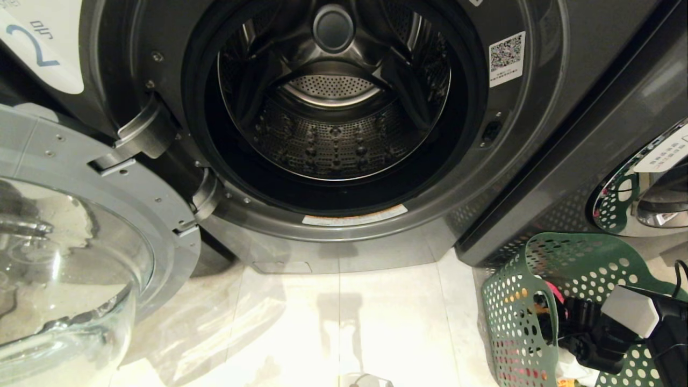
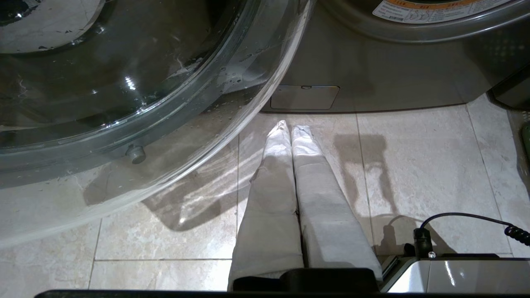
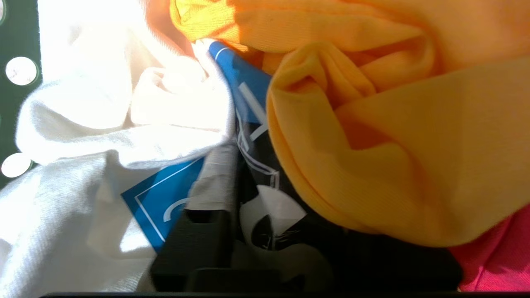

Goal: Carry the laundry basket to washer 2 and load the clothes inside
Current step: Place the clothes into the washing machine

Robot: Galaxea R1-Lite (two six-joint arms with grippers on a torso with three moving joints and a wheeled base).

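Washer 2 [image 1: 333,107] stands straight ahead with its door [image 1: 80,258] swung out to the left and the drum bare — nothing loaded yet. The basket [image 1: 516,312] sits on the floor [image 1: 344,322] at the near right, beside the washer's right-hand corner, with the clothes [image 3: 372,136] inside it.

The right gripper [image 3: 232,194] is down in the basket, buried in the pile. In the right wrist view one finger [image 3: 215,178] presses into the white garment [image 3: 83,165] at its blue print, with the yellow one [image 3: 393,124] bunched just beside it on the other side and a pink one [image 3: 497,256] at the edge. The jaws look part-way shut with white cloth between them, but how firm the hold is cannot be told; the far finger is hidden under fabric.

The relation that matters: the drum mouth lies up and to the left of the basket, farther away. So any lift would need to rise clear of the basket rim, then cross leftward and forward into the opening. The right arm is plainly the nearer one.

The left gripper [image 2: 290,165] hangs parked low over the floor before the washer, its fingers pressed together, holding nothing.
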